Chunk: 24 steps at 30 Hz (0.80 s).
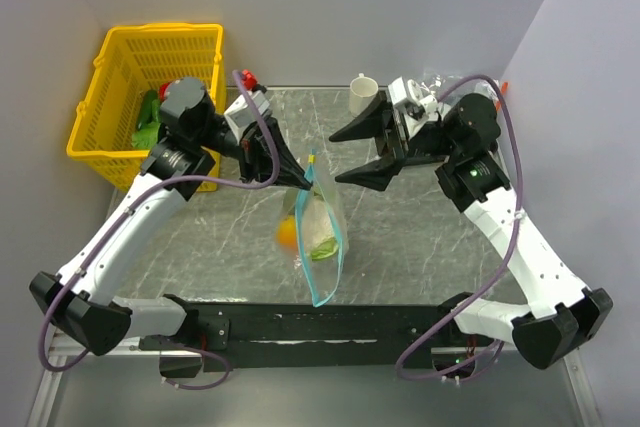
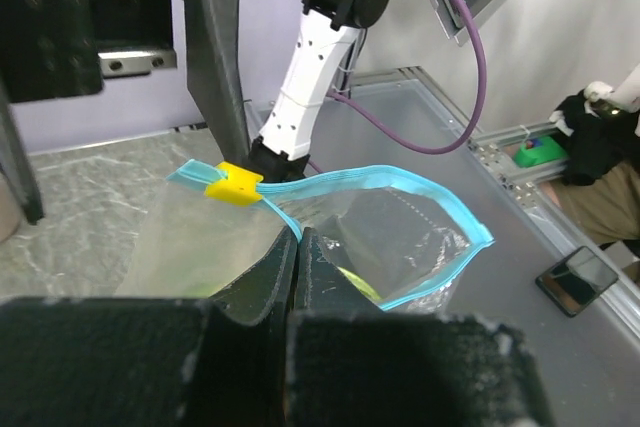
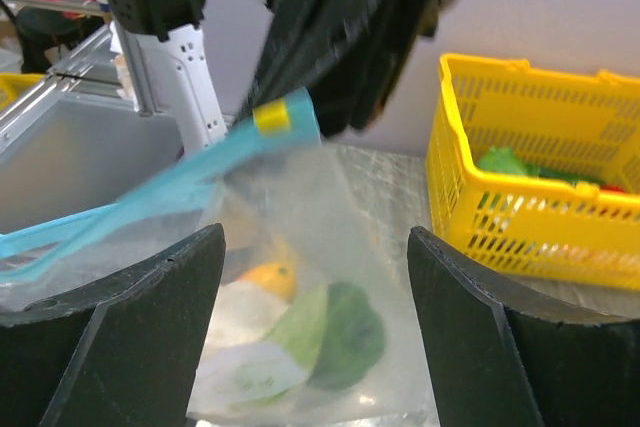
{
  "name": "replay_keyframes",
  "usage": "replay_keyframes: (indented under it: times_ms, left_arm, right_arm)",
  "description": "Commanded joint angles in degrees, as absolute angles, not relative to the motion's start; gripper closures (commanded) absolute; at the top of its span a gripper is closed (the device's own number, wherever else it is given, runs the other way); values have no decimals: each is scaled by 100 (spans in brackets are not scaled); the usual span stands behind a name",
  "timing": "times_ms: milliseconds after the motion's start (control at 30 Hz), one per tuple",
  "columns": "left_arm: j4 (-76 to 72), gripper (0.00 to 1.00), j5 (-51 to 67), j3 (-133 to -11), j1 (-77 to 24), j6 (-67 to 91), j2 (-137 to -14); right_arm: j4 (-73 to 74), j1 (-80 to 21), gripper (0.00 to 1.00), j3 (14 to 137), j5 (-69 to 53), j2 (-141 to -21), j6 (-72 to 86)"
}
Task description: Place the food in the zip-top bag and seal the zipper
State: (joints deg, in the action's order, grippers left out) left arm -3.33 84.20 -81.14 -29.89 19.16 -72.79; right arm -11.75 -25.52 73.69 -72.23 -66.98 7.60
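The food (image 1: 287,234) sits inside the bag (image 1: 322,247), an orange piece beside green and pale ones, so what is left is the sealing. The bag hangs above the worktop (image 1: 420,237), its mouth end raised by the left pincer (image 1: 293,181), which is pressed together on the plastic just under the zipper (image 2: 380,173). In the left wrist view the blue strip parts into two lips beyond the yellow slider (image 2: 233,185), so the mouth looks unsealed.

The right pincer (image 1: 337,158) is spread wide, near the mouth and apart from it. To do this well, I judge it should close squarely on the slider and draw it along the strip toward the open end. The left pincer should hold firm and keep the strip taut and straight. Slack plastic will bunch ahead of the slider and jam it. A pull off the strip's line could drag the bag free.
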Motion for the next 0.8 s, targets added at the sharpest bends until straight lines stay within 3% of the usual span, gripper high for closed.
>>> replay_keyframes:
  times_ms: [0, 367, 500, 600, 733, 767]
  left_arm:
    - [-518, 99, 8737, -8455, -3129, 2074, -7409]
    - [-703, 99, 8736, -8543, -3357, 2294, -7541]
    - [-738, 99, 8701, -8578, -3375, 2338, -7550]
    - [-791, 99, 8675, -8631, -3375, 2434, -7602]
    - [-730, 99, 8622, -8666, -3375, 2443, -7638]
    - [-721, 99, 8570, -8666, -3375, 2435, -7638]
  right_arm:
    - [-1478, -2689, 19, 7971, -7672, -6943, 914]
    - [-1607, -2786, 26, 8095, -8024, -7163, 1107]
    - [-2055, -2786, 35, 7998, -8261, -7163, 1467]
    - [-2609, -2804, 46, 7884, -8358, -7172, 1933]
    - [-2892, -2795, 74, 7822, -8429, -7163, 2267]
    - [-2865, -2795, 85, 7822, -8429, -7163, 2276]
